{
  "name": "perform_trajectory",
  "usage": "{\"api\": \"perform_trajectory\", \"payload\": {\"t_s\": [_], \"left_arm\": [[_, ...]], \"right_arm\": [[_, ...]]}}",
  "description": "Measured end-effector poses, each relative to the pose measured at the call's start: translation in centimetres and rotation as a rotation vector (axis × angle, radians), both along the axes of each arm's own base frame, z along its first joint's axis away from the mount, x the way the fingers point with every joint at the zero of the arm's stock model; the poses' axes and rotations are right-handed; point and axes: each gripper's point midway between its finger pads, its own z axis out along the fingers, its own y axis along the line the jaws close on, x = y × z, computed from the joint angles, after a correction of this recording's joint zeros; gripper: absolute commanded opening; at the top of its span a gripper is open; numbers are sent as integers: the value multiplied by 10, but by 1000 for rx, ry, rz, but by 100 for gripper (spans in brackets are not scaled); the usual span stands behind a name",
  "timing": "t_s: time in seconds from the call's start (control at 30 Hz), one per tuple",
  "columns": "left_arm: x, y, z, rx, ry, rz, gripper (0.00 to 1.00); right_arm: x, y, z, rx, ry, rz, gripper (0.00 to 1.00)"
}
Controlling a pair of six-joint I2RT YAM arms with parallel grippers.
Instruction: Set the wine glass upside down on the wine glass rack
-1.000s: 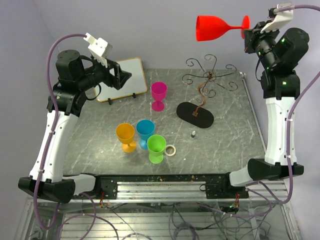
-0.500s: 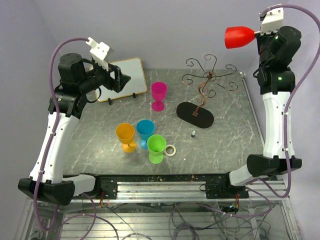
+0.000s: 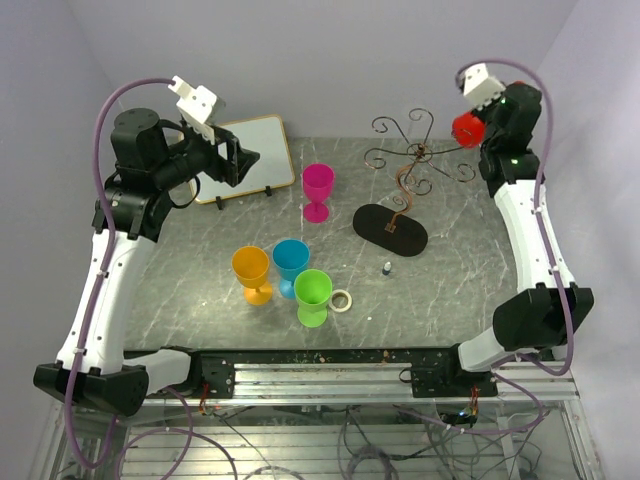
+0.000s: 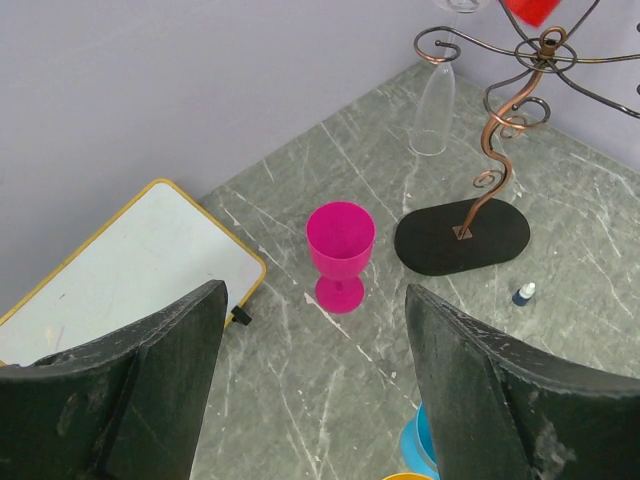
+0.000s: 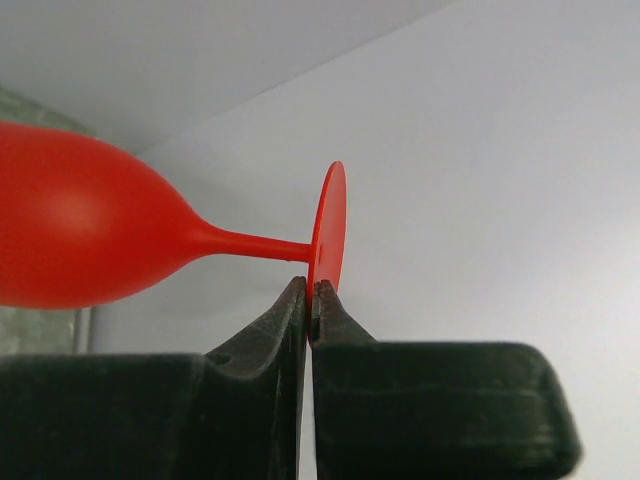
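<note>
The wine glass rack (image 3: 418,155) is a dark wire stand with curled arms on a flat black oval base (image 3: 390,230), at the back right of the table. My right gripper (image 3: 487,122) holds a red wine glass (image 3: 466,128) high beside the rack's right arms. In the right wrist view the gripper (image 5: 311,287) is shut on the rim of the glass's foot disc, with the red bowl (image 5: 80,240) to the left. My left gripper (image 3: 240,158) is open and empty, high over the back left. The left wrist view shows the rack (image 4: 505,120) with a clear glass (image 4: 435,110) hanging on it.
A pink goblet (image 3: 318,190) stands left of the rack. Orange (image 3: 251,270), blue (image 3: 291,262) and green (image 3: 312,293) goblets cluster near the front with a tape roll (image 3: 342,300). A small bottle (image 3: 386,268) lies near the rack's base. A whiteboard (image 3: 243,158) sits at the back left.
My right arm has swung the red glass down and toward the rack's right side, turning it from lying sideways. The left arm has hardly moved.
</note>
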Motion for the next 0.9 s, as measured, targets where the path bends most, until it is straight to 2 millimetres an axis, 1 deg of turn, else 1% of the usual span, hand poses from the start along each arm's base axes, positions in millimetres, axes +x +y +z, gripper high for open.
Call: {"api": "perform_trajectory", "payload": {"t_s": [0.07,0.13,0.33,0.57,0.7,0.9], "left_arm": [[-1,0,1,-1,-2,-1,82],[-1,0,1,-1,-3,-3,81],[-4,0,4,-3,-11,-4,81],[-11,2,11,-7,-33,-4,81],[-15,2,15,-5,-49,-5,81],[-18,4,19,2,-68,-5,81]], "right_arm": [[5,4,-16,-73,61,29,0],[9,10,-22,-131,98,65,0],[17,24,-10,-254,113,172,0],[19,43,0,-341,148,296,0],[21,53,-4,-368,180,363,0],[24,74,-25,-406,279,507,0]]}}
